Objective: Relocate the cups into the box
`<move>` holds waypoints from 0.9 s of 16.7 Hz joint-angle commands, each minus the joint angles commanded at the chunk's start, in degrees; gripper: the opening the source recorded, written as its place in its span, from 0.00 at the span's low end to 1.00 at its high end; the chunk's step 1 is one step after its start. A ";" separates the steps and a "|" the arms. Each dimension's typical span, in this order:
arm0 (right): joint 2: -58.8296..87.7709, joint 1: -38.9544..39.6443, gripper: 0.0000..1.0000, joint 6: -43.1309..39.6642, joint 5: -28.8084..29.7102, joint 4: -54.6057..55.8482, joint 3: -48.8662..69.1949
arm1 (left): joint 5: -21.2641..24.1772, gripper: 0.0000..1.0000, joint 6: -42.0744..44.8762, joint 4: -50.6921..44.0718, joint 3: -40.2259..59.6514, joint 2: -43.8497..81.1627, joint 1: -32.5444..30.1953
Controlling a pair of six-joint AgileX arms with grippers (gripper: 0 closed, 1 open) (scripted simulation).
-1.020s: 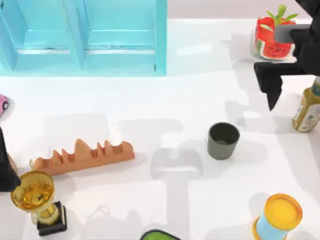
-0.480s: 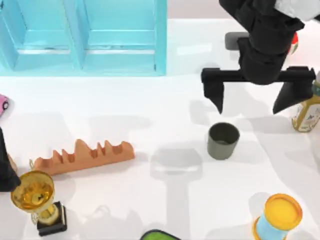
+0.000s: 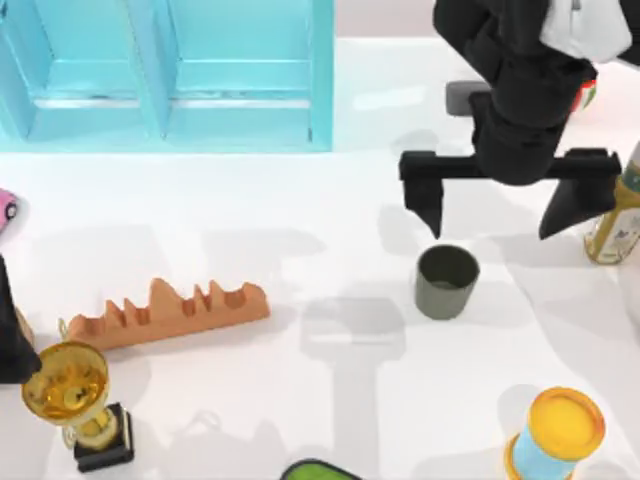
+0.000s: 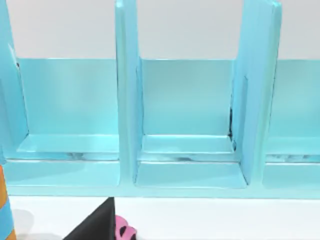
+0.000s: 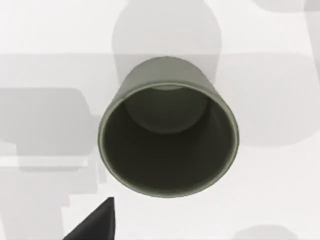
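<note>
**Cup under spread right fingers**

Cup (image 3: 446, 281) stands upright on the white table (image 3: 300, 250), a small dark grey-green vessel, matte and plain, with no handle. It tapers: the rim is wider than the base, and the right wrist view looks straight down into its dark hollow (image 5: 168, 141), where the round floor shows paler than the walls. Its mouth is empty.

The right gripper (image 3: 497, 216) hangs above the table with its fingers spread wide apart, holding nothing. The left-hand finger (image 3: 431, 212) points down just beyond the cup's far rim, close to it but apart from it. The other finger (image 3: 562, 210) sits well off to the cup's right, near a yellow-brown bottle (image 3: 612, 222) with a whitish label. So the cup lies toward the near side of the gap between the two fingertips, closer to the left-hand one.

Farther from the fingers, the light blue box (image 3: 170, 75) stands at the far left of the table; the left wrist view faces its open compartments (image 4: 187, 120). Nearer the camera than the fingertips stands a yellow-lidded blue can (image 3: 557, 435).

The left gripper (image 3: 12, 335) is parked at the table's left edge, beside a gold trophy (image 3: 72, 395) and an orange toothed rack (image 3: 170, 310); whether its fingers are open I cannot tell.
</note>
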 joint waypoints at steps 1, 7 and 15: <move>0.45 0.03 1.00 0.03 0.00 2.55 -1.89 | 0.00 1.00 0.00 0.00 0.00 0.00 0.00; 3.32 0.28 1.00 0.34 0.02 16.52 -12.75 | 0.00 1.00 0.00 0.00 0.00 0.00 0.00; 3.43 0.29 0.70 0.35 0.02 16.94 -13.13 | 0.00 1.00 0.00 0.00 0.00 0.00 0.00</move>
